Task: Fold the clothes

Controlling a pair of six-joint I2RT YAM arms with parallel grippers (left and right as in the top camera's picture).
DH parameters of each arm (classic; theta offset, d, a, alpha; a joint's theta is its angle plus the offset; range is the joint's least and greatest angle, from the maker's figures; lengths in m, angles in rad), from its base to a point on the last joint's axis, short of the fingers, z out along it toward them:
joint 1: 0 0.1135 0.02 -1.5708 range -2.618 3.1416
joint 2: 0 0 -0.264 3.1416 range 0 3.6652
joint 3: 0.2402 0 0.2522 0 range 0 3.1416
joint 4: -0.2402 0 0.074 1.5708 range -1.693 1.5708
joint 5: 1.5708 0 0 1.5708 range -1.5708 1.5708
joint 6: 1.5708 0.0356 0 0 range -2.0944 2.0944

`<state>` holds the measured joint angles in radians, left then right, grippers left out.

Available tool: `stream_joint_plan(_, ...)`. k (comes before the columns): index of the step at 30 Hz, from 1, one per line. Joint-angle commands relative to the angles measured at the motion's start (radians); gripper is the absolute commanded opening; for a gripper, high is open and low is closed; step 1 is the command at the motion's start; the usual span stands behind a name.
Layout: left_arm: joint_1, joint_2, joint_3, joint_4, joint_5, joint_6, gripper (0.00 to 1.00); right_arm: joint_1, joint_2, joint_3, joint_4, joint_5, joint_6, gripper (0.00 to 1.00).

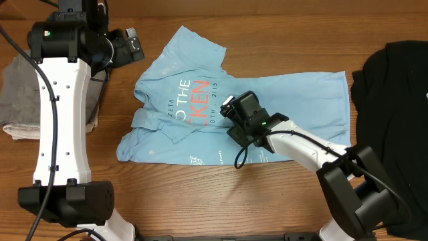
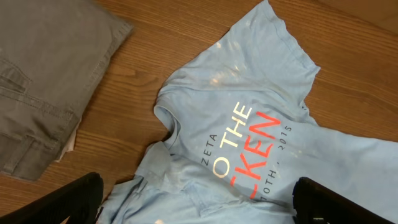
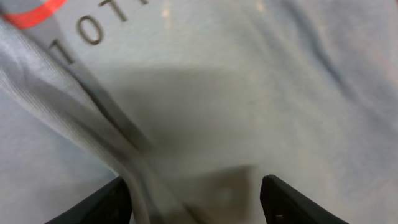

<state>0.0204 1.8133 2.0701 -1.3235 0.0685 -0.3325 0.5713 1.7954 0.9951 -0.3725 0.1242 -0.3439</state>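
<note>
1. shirt (image 1: 200, 114) rumpled in the middle of table (image 1: 200, 201), print up, one sleeve toward the far edge, near hem doubled over.
2. right gripper (image 3: 196, 202) down low on the cloth by the print's end, jaws parted, nothing clamped that shows; ridge of cloth just beside one finger (image 3: 109, 202).
3. left gripper (image 2: 199, 208) wide open, empty, between grey garment (image 1: 20, 100) and shirt.
4. best bet, by the look of it: pinch that ridge near its edge, one layer only, lift low, drag flat before any fold. black garment (image 1: 394, 80) almost touching the shirt's right end.
5. readable: "zeta", "the", "ken" in orange-red, "2015"; other letters cut off by a fold.
</note>
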Motion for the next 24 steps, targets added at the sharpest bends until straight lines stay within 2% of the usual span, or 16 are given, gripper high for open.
stream_joint_plan(1,0.005,-0.007,0.013,0.000,0.006,0.022,1.00,-0.027,0.002,0.019,0.021,0.013,0.003,0.69)
stream_joint_plan(9,0.005,-0.007,0.013,0.000,0.006,0.022,1.00,-0.060,0.002,0.019,0.080,0.013,0.006,0.70)
stream_joint_plan(11,0.005,-0.007,0.013,0.000,0.006,0.022,1.00,-0.068,0.002,0.023,0.116,0.019,0.042,0.78)
stream_joint_plan(14,0.005,-0.007,0.013,0.000,0.006,0.022,1.00,-0.090,0.000,0.067,0.122,0.021,0.117,0.80)
stream_joint_plan(18,0.005,-0.007,0.013,0.000,0.006,0.022,1.00,-0.110,-0.004,0.169,-0.002,0.014,0.159,0.81)
stream_joint_plan(24,0.005,-0.007,0.013,0.000,0.006,0.022,1.00,-0.112,-0.025,0.313,-0.353,0.005,0.246,0.81)
